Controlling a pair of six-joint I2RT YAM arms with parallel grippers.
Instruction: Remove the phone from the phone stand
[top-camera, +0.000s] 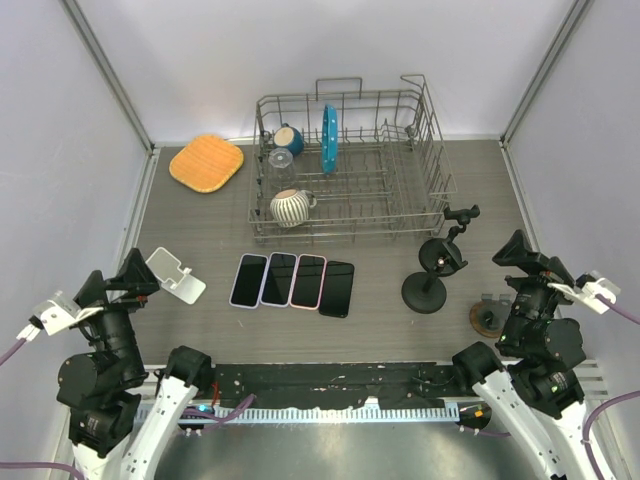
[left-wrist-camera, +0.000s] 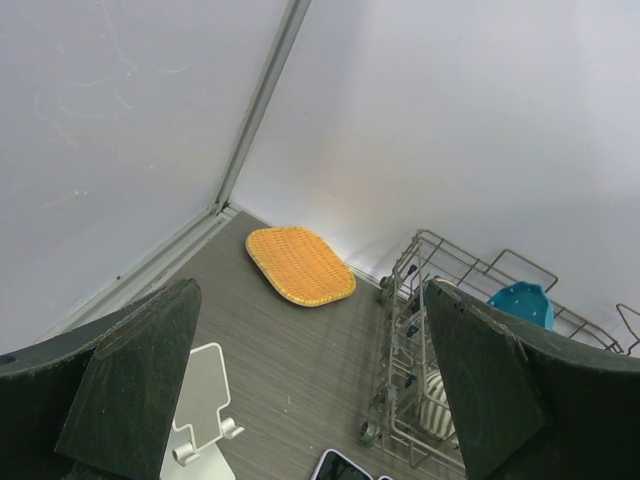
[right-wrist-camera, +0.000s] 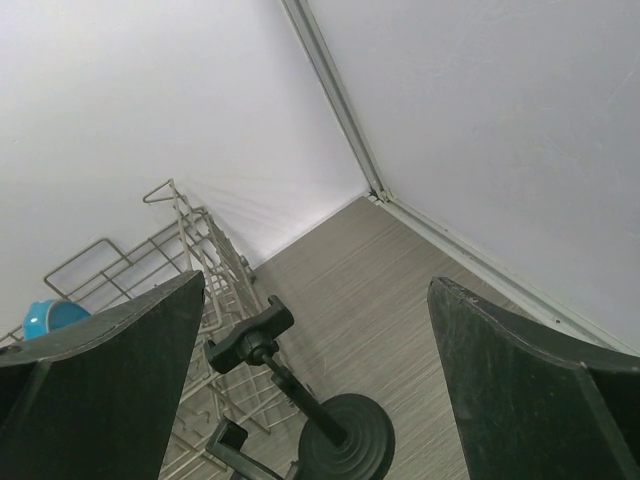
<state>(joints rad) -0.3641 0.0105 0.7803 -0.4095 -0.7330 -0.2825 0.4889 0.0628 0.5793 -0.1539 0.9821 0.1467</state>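
found the left gripper (left-wrist-camera: 310, 330) released, both dark fingers (left-wrist-camera: 130, 390) spread wide, with nothing between them but bare table (top-camera: 205, 225). placed it well to the near-left of the dish rack (top-camera: 350, 226), raised off the surface and aimed toward the rack's left end. found the right gripper (right-wrist-camera: 318, 310) released as well, fingers (right-wrist-camera: 520, 400) just as far apart and clasping nothing, well to the near-right of the dish rack.

spotted the white phone stand (top-camera: 177, 275) just beyond the left gripper, near-left of the dish rack, upright on the table. counted four phones (top-camera: 278, 279) lying flat with screens up, side by side in a row straight in front of the dish rack, below its left half. could not tell whether their edges touched. saw the row sitting apart from the white phone stand, closer to the rack's middle. made out a black stand (top-camera: 432, 282) on a round base in front of the dish rack's right end, with a small clamp at the top of a jointed arm, just beside the rack's near-right corner.

noted a blue plate (top-camera: 329, 137) upright toward the back of the dish rack, a blue cup (top-camera: 290, 137) just left of it, and a striped mug (top-camera: 290, 207) on its side near the front left. saw an orange mat (top-camera: 206, 162) flat on the table, just left of the dish rack's back-left corner.
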